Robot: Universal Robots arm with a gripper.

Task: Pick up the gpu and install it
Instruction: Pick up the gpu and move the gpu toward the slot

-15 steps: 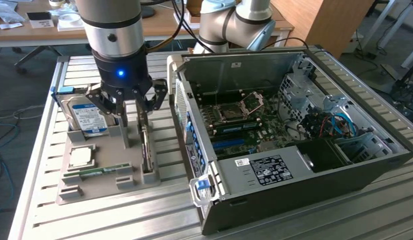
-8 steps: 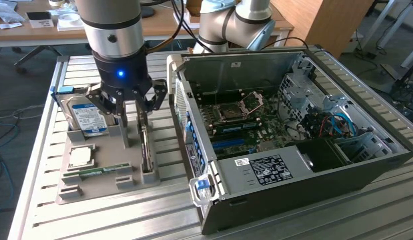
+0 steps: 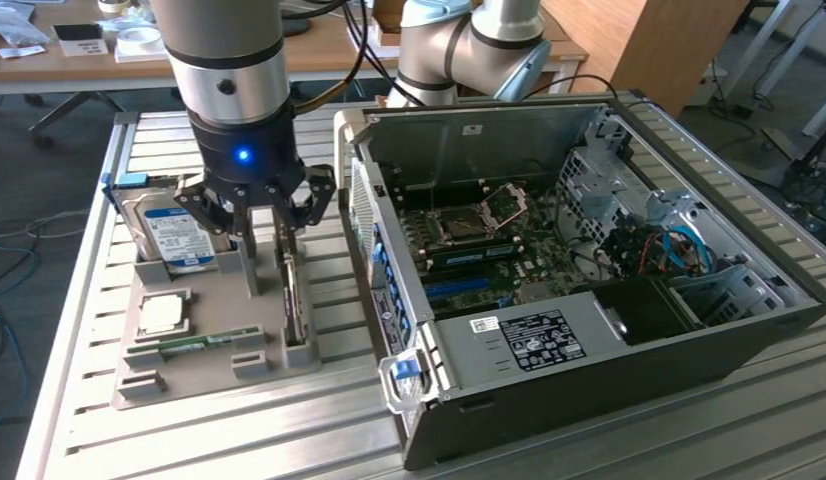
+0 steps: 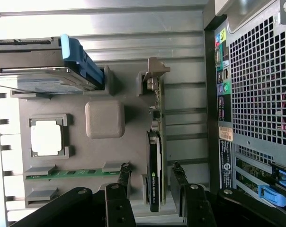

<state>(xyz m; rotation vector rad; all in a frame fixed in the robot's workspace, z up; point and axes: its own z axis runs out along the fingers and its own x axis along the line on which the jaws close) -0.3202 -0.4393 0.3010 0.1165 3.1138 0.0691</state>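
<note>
The gpu (image 3: 296,305) stands on edge in a slot of the grey holder tray (image 3: 206,385), a thin green card with a black cooler. In the wrist view the gpu (image 4: 155,165) runs lengthwise, its silvery bracket at the far end. My gripper (image 3: 269,250) hangs just over it, open. One of the fingers (image 4: 124,176) is on one side of the card and the other on the opposite side, each with a small gap to it. Nothing is gripped.
The open computer case (image 3: 733,330) lies on the exterior view's right, motherboard (image 3: 487,250) exposed; its rear panel (image 4: 259,85) is close to the tray. The tray also holds a hard drive (image 3: 173,235), a CPU (image 3: 162,313) and a RAM stick (image 3: 200,343). Another arm's base (image 3: 453,50) stands behind.
</note>
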